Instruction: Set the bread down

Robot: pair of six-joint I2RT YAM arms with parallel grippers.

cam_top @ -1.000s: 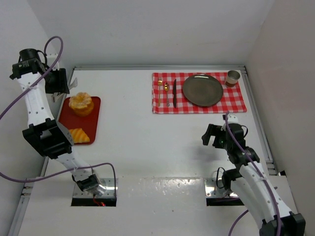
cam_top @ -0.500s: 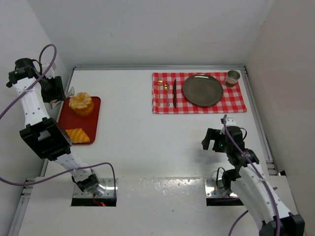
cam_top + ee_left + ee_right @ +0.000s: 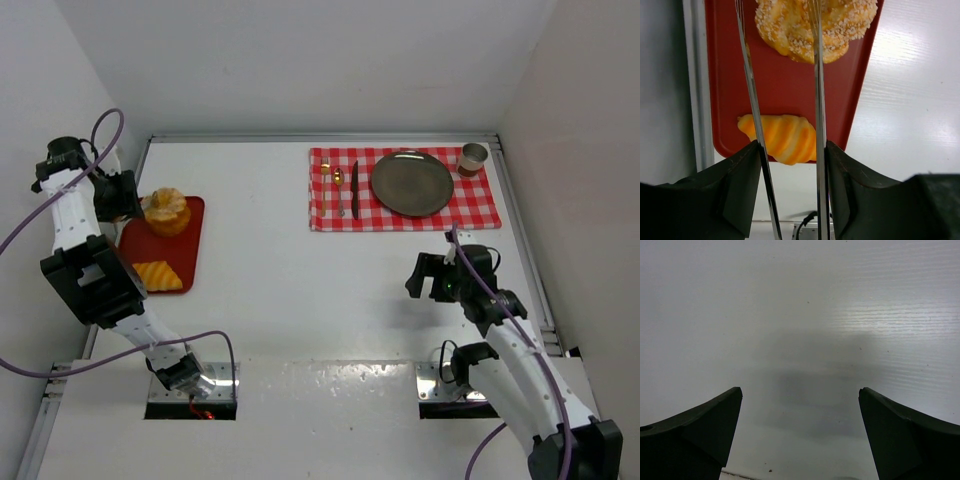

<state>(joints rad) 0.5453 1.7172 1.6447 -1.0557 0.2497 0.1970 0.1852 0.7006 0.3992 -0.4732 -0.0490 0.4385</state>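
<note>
The round seeded bun and the striped croissant lie on a red tray at the table's left edge. My left gripper is just left of the bun, part open, holding a pair of thin metal tongs. In the left wrist view the two tong blades run forward with a gap between them, over the croissant and the tray. Their far ends lie across the bun. My right gripper is open and empty over bare table, as the right wrist view shows.
A red checked placemat at the back right carries a dark plate, a knife, a fork and a small cup. The left wall stands close behind the left arm.
My left gripper with the tongs has dropped down and moved nearer, ending beside the bun. The right arm has barely shifted. The bread has not moved.
</note>
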